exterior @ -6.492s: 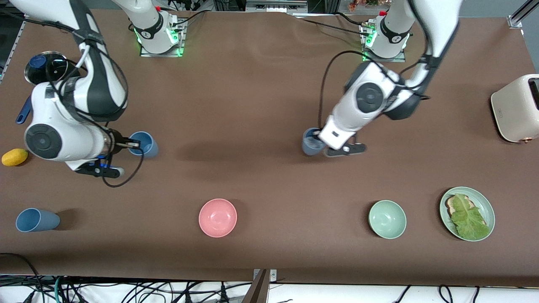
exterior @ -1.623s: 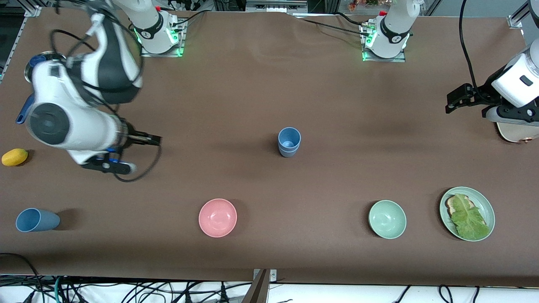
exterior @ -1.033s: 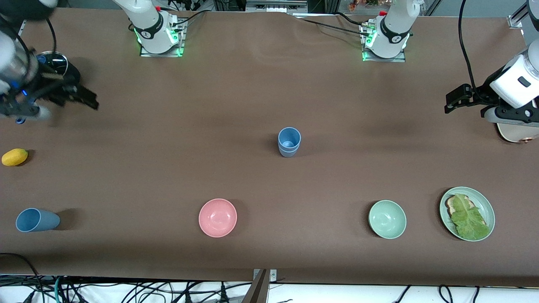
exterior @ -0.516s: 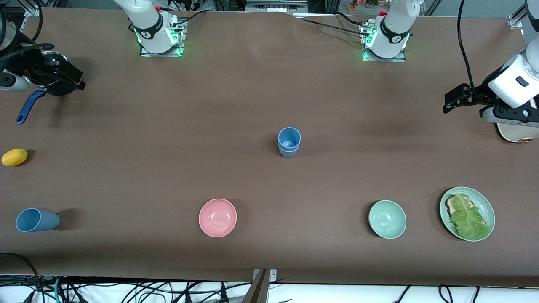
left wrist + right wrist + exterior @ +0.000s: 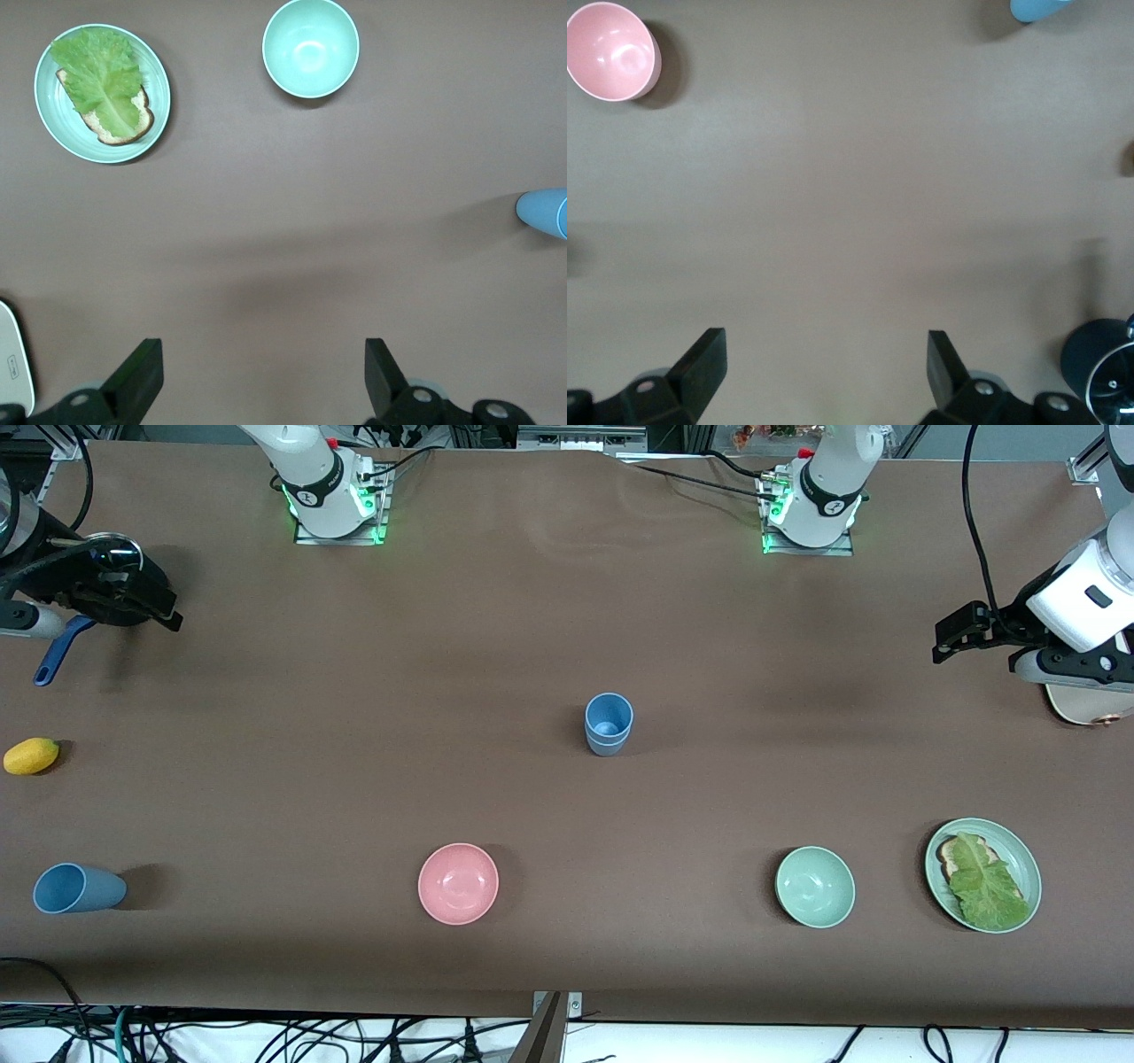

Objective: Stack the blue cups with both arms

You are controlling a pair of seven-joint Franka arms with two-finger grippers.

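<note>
Stacked blue cups (image 5: pixel 609 724) stand mid-frame amid bare brown surface (image 5: pixel 354 691). Left gripper (image 5: pixel 955 631) and right gripper (image 5: pixel 155 609), both spread and empty, hang at opposite frame edges.

Two blue cups (image 5: pixel 609 724) now nested mid-table, formerly apart in each gripper, right gripper (image 5: pixel 155 607) withdrawn over pot (image 5: pixel 106 576), left gripper (image 5: pixel 952 631) withdrawn beside toaster (image 5: pixel 1094 707), both now spread.

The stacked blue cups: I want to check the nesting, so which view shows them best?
The front view: the stacked blue cups stand whole mid-table, one rim inside the other. The left wrist view catches only a blue sliver at its edge; the right wrist view shows none of them.
</note>
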